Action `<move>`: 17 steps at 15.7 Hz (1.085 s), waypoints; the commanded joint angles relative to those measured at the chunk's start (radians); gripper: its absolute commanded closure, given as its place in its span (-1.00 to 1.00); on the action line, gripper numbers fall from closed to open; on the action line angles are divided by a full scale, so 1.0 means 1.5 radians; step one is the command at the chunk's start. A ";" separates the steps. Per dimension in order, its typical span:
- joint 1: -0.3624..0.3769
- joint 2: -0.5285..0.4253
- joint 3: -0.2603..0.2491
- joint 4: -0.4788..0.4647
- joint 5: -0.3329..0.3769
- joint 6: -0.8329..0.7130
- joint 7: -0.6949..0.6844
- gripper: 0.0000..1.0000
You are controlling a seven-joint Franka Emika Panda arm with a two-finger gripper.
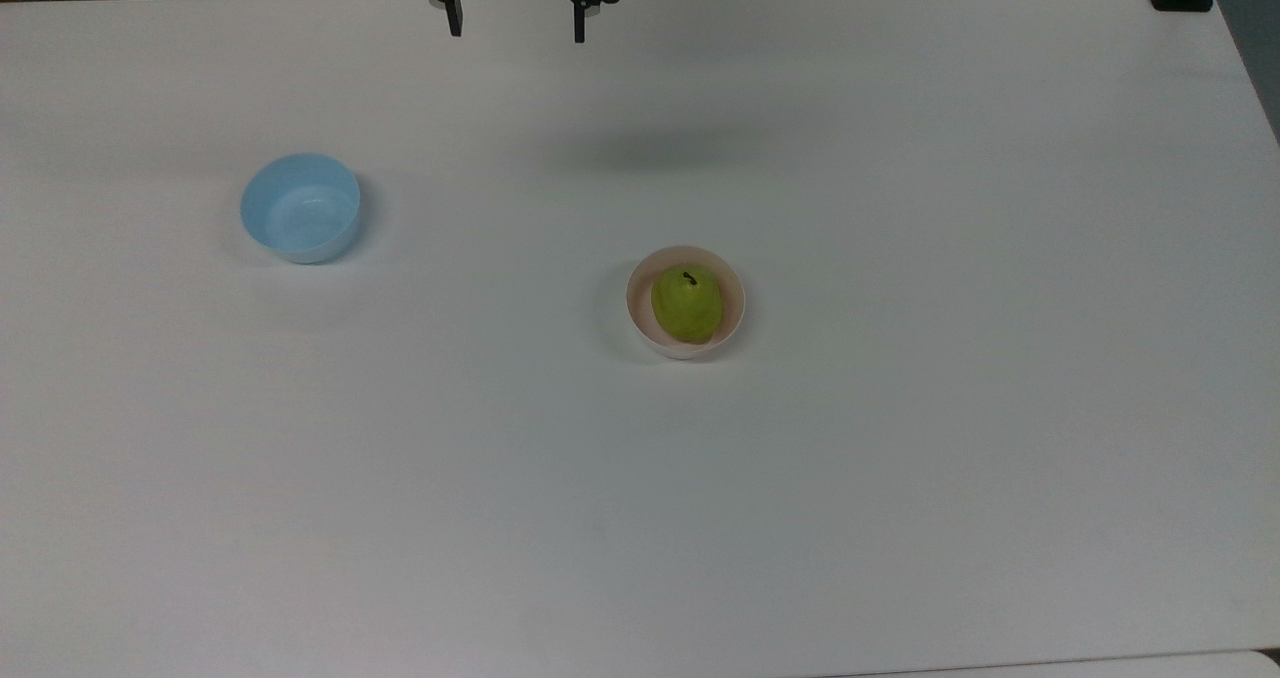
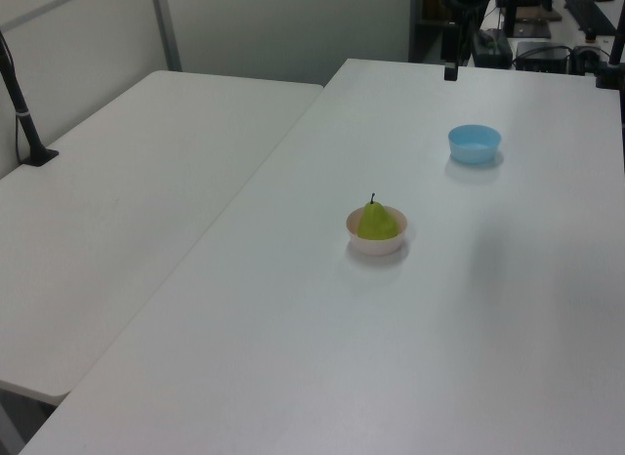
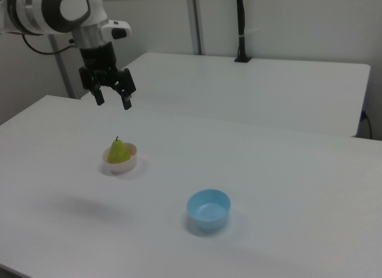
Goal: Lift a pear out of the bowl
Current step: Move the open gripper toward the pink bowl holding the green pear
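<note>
White counter (image 1: 900,478) all around, and the pear (image 1: 687,304) sits stem-up in the pink bowl (image 1: 636,310), centre-right in the top view. High above the counter's far edge hangs the gripper (image 1: 517,20), fingers spread wide, holding nothing. Risks: a fingertip could clip the bowl's rim and drag or tip it, or the round fruit could squirt free. Well to the top view's left sits the blue bowl (image 1: 301,208).
</note>
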 commanded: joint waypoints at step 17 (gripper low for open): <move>0.009 0.003 0.006 -0.015 0.017 0.035 -0.013 -1.00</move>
